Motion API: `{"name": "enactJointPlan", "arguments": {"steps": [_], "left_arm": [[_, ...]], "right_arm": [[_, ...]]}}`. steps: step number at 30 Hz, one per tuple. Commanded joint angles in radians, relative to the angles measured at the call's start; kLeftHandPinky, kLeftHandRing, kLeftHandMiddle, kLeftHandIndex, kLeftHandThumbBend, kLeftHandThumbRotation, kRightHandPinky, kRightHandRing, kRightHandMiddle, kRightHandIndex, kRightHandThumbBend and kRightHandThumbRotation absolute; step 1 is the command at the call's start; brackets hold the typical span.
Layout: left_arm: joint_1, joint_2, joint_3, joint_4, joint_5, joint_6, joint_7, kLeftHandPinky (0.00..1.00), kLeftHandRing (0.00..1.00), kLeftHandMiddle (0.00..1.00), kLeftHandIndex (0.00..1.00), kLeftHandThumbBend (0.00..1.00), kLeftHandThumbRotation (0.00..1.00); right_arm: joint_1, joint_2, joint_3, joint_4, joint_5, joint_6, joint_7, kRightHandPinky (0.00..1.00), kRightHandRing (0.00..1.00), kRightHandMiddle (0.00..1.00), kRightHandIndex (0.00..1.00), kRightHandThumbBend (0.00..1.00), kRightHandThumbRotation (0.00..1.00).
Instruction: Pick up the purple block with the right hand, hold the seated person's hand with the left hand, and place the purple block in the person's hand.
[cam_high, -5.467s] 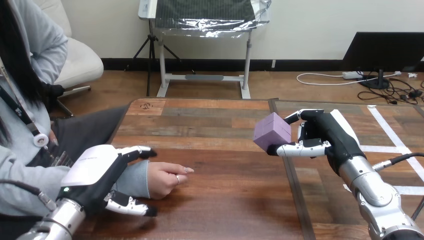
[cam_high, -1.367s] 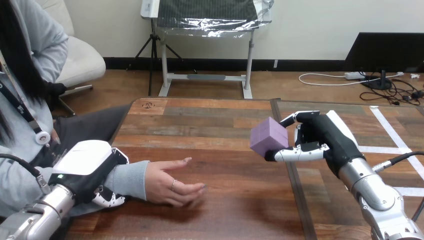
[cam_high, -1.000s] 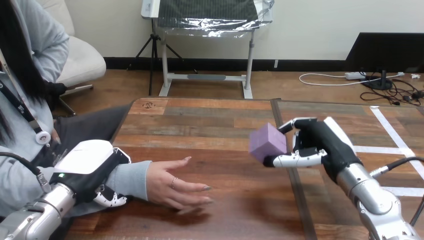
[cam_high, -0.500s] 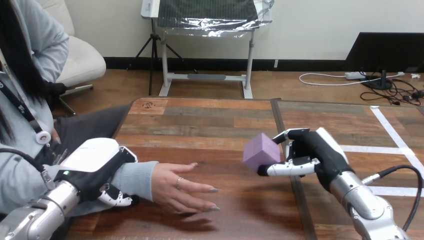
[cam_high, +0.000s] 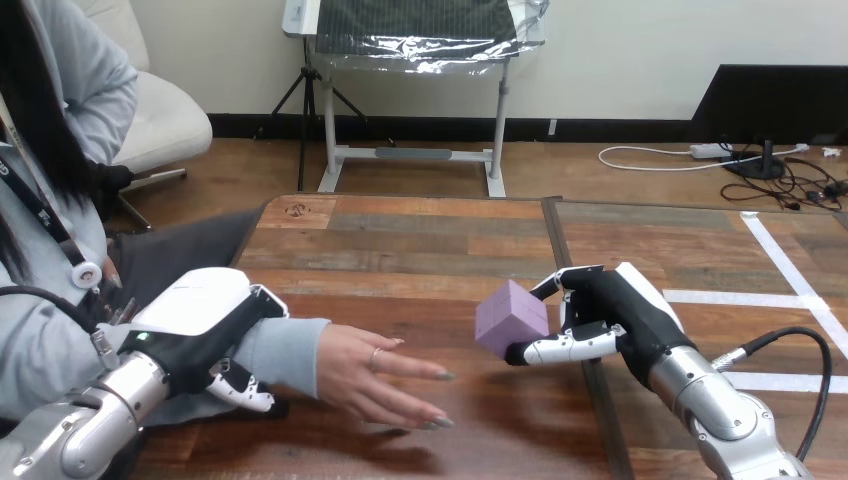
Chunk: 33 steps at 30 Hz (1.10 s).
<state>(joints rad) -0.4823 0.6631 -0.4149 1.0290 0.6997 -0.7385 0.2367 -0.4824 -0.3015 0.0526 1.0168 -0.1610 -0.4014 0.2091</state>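
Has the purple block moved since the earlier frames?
Yes. Held in the right hand, the purple block has shifted left of the table's seam, toward the person's hand.

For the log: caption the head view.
Right hand holds purple block just right of the person's open hand; left hand wraps their forearm.

Over the brown plank wooden table, the person's hand is at the view's 7 o'clock, its fingertips pointing toward 4 o'clock. The robot's black-and-white left hand sits over the person's wrist at 8 o'clock, with its fingers wrapped beneath the wrist. The purple cube block is above the table at 3 o'clock from the person's hand, apart from it. It is pinched by the black-and-white right hand, which is at the block's 3 o'clock.
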Motion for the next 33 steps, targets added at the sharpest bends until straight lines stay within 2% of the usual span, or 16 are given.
{"name": "enactJointPlan", "arguments": {"steps": [1,7,13,23,33], "left_arm": [[-0.061,0.005,0.044,-0.095,-0.042,-0.037,0.015,0.21,0.26,0.32,0.31,0.85,0.0],[-0.058,0.003,0.05,-0.118,-0.049,-0.034,0.007,0.21,0.26,0.31,0.31,0.86,0.0],[-0.06,0.003,0.051,-0.13,-0.042,-0.05,0.021,0.21,0.25,0.31,0.31,0.86,0.0],[-0.063,-0.003,0.056,-0.148,-0.052,-0.045,-0.003,0.2,0.25,0.31,0.31,0.85,0.0],[-0.069,-0.007,0.055,-0.159,-0.052,-0.039,-0.015,0.2,0.25,0.31,0.32,0.85,0.0]], "right_arm": [[-0.103,0.012,0.006,0.002,-0.006,-0.016,-0.007,0.03,0.07,0.1,0.07,0.51,0.0],[-0.105,0.018,0.016,0.011,-0.009,-0.02,-0.004,0.03,0.07,0.11,0.08,0.52,0.0],[-0.106,0.024,0.02,0.022,-0.01,-0.04,0.002,0.03,0.07,0.11,0.08,0.53,0.0],[-0.105,0.033,0.034,0.022,-0.024,-0.046,0.0,0.03,0.07,0.11,0.08,0.54,0.0],[-0.104,0.042,0.051,0.006,-0.041,-0.032,0.004,0.03,0.07,0.11,0.08,0.55,0.0]]}}
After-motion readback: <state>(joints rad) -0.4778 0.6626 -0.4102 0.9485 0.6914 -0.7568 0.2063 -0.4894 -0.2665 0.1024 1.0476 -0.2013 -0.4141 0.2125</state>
